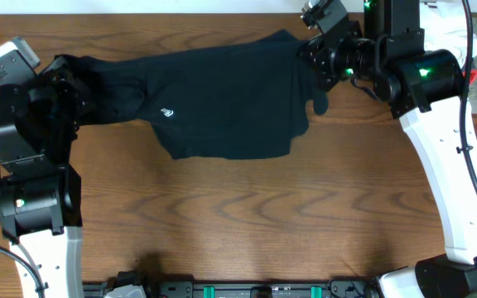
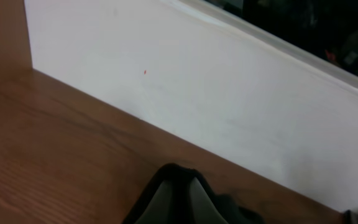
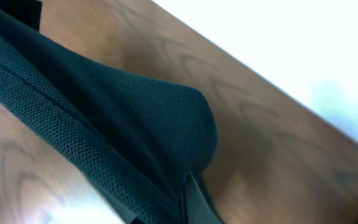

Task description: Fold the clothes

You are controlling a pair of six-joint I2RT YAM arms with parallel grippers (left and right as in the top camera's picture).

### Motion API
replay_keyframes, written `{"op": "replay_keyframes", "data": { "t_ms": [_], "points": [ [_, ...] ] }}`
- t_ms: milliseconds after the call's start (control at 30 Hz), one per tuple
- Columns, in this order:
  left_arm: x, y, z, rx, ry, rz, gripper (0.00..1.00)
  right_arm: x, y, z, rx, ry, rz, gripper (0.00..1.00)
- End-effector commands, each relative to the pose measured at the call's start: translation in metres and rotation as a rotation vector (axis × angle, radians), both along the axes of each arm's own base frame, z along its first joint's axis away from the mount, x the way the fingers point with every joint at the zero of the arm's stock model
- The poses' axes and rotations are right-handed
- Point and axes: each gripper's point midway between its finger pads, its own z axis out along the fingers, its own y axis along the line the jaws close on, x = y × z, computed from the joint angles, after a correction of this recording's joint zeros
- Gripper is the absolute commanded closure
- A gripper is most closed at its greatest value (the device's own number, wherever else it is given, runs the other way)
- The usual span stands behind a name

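T-shirt [image 1: 222, 108] strung between my left pincer [image 1: 63, 68] and right pincer [image 1: 311, 56], both pinching its fabric: level hands, even tension, so it folds flat

The left gripper [image 1: 63, 73] is being held closed on the black T-shirt [image 1: 222, 108] near the table's far left corner, and the right gripper [image 1: 309, 56] closed on it toward the far right corner, both wrists being pointed inward.

Overhead looks straight down on the brown wooden tabletop [image 1: 247, 223]; both wrist views skim it close-up, the right sharing the black fabric T-shirt [image 3: 104, 118] with overhead.
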Motion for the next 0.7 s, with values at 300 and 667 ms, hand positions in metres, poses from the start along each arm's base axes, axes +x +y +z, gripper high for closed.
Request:
{"op": "replay_keyframes", "data": {
  "t_ms": [300, 667],
  "points": [
    [0.012, 0.016, -0.027, -0.011, 0.108, 0.046, 0.75, 0.033, -0.022, -0.033, -0.074, 0.033, -0.089, 0.99],
    [0.016, -0.019, -0.097, -0.089, 0.364, -0.092, 0.71, 0.027, -0.022, -0.045, -0.084, 0.084, -0.090, 0.99]
  ]
}}
